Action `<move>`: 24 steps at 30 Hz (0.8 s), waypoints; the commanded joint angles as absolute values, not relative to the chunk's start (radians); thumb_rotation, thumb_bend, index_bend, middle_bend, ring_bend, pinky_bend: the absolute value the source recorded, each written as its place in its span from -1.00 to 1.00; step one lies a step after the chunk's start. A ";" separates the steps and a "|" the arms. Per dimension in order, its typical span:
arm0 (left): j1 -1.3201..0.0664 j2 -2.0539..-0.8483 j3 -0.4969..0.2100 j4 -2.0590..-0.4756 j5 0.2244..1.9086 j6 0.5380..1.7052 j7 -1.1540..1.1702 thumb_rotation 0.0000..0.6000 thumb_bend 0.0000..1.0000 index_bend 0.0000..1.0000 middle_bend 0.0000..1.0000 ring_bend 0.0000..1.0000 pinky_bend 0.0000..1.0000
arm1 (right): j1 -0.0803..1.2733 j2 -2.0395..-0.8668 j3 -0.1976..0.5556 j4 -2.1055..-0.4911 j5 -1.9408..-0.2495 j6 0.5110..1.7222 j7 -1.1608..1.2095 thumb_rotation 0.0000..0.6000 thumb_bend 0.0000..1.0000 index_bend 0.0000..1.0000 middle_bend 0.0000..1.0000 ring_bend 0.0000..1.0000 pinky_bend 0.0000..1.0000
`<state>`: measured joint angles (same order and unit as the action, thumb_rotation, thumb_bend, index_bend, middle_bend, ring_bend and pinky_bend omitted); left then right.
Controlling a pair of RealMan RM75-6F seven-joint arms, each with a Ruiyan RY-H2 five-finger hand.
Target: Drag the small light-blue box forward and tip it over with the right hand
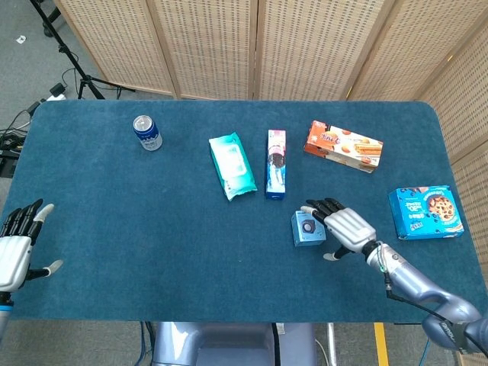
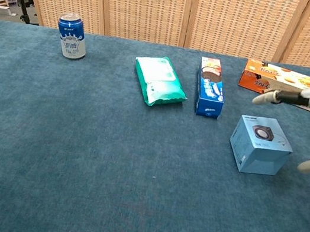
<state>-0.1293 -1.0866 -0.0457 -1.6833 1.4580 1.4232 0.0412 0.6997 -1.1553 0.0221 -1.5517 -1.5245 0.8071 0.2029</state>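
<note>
Right hand is spread flat, holding nothing, hovering at 3 o'clock of the light-blue box, which looks tipped already, printed face up. Next move's probably just backing off.

Lower right of center, the small light-blue box lies on the blue table, the right hand spread just beside it.
</note>
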 commanded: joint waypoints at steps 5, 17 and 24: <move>-0.128 -1.084 -0.047 -1.680 1.455 1.425 0.031 1.00 -0.97 -1.00 -1.00 -1.00 -1.00 | 0.691 -1.275 0.036 -1.444 -1.503 0.847 0.100 1.00 -1.00 -1.00 -1.00 -1.00 -1.00; -0.131 -1.082 -0.050 -1.679 1.447 1.418 0.027 1.00 -0.97 -1.00 -1.00 -1.00 -1.00 | 0.681 -1.391 0.060 -1.312 -1.481 0.904 0.080 1.00 -0.47 -0.43 -0.30 -0.39 -0.45; -0.130 -1.082 -0.051 -1.680 1.446 1.419 0.027 1.00 -0.97 -1.00 -1.00 -1.00 -1.00 | 0.682 -1.336 0.065 -1.384 -1.482 0.903 0.161 1.00 -0.18 -0.22 -0.07 -0.24 -0.44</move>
<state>-0.1304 -1.0817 -0.0508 -1.6797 1.4461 1.4187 0.0266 0.6816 -1.3599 0.0633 -1.3555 -1.4822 0.9052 0.1367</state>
